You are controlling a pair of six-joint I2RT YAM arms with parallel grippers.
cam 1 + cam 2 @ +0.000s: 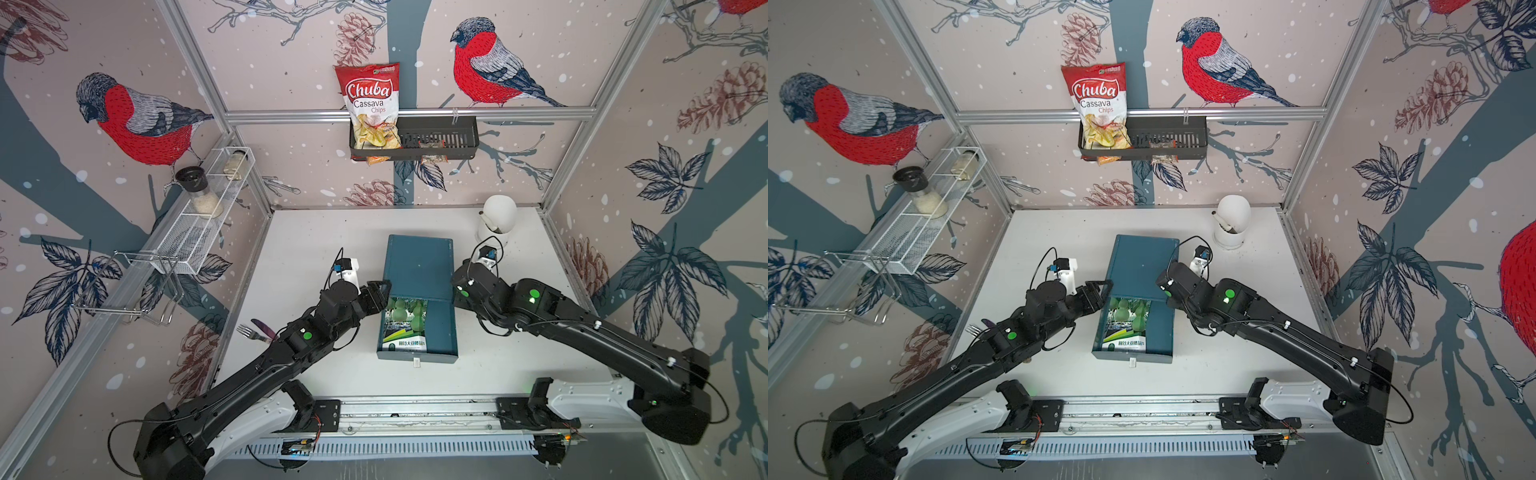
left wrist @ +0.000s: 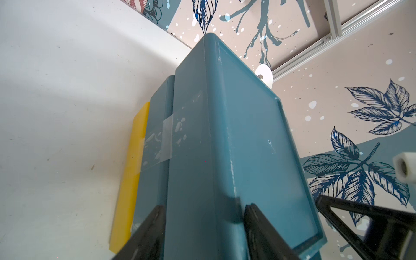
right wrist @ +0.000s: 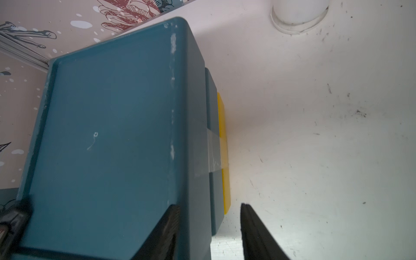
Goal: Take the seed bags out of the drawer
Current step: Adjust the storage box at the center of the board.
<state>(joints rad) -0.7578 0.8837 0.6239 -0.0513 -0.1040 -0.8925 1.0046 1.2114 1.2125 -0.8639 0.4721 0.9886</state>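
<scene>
A teal drawer cabinet (image 1: pixel 419 266) stands mid-table, its drawer (image 1: pixel 442 328) pulled out toward the front. One seed bag (image 1: pixel 403 322) (image 1: pixel 1125 322), green and white, lies flat in the drawer's left half; I see no others. My left gripper (image 1: pixel 380 291) (image 2: pixel 203 208) sits at the cabinet's front left corner, one finger against the side wall (image 2: pixel 191 157) and the other on the top, part open astride that edge. My right gripper (image 3: pixel 209 206) is open at the cabinet's front right edge: one finger lies over the top (image 3: pixel 112 135), the other hangs free above the table.
A black wall basket (image 1: pixel 457 129) holds the red Chuba chips bag (image 1: pixel 368 104) and small packets. A white wire shelf (image 1: pixel 195 241) with spice jars runs along the left wall. A fork (image 1: pixel 249 332) lies beside my left arm. A white utensil holder (image 1: pixel 496 224) stands back right.
</scene>
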